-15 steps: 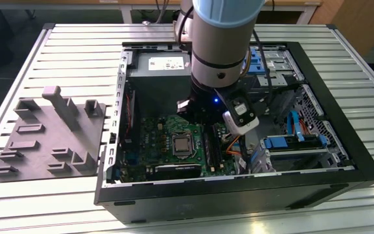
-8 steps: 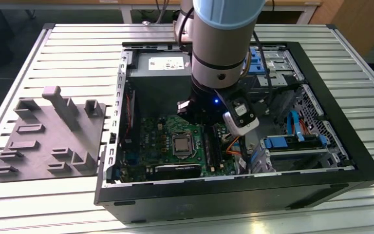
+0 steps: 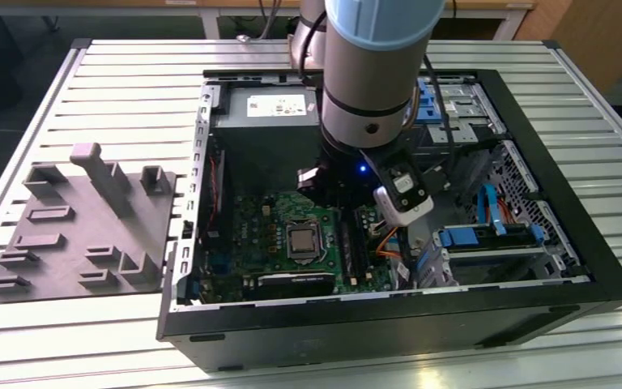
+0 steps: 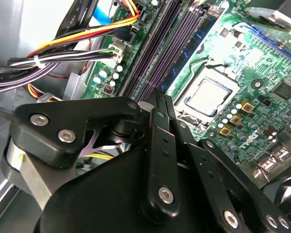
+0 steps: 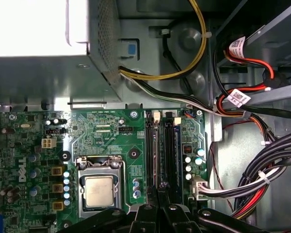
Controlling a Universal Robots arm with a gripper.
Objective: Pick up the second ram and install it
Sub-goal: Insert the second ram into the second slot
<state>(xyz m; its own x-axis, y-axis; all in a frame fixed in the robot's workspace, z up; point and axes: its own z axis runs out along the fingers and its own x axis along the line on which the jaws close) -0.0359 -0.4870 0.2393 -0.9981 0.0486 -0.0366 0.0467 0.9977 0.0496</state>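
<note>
My gripper [image 4: 157,94] is down inside the open computer case [image 3: 505,300], hanging from the arm [image 3: 376,73]. In both wrist views its black fingers are shut together, and the fingertips [image 5: 161,188] sit right over the row of dark memory slots [image 5: 161,150] on the green motherboard [image 5: 111,141]. The slots [image 4: 160,43] run in line with the fingers. The second ram is hidden: I cannot tell it apart from the slots under the fingertips, nor whether anything is pinched between the fingers.
A processor socket [image 5: 99,189] lies beside the slots. Cable bundles [image 5: 262,179] crowd the other side, with the power supply [image 3: 268,109] behind. A grey holder tray [image 3: 74,235] of plastic blocks stands outside the case at the exterior view's left.
</note>
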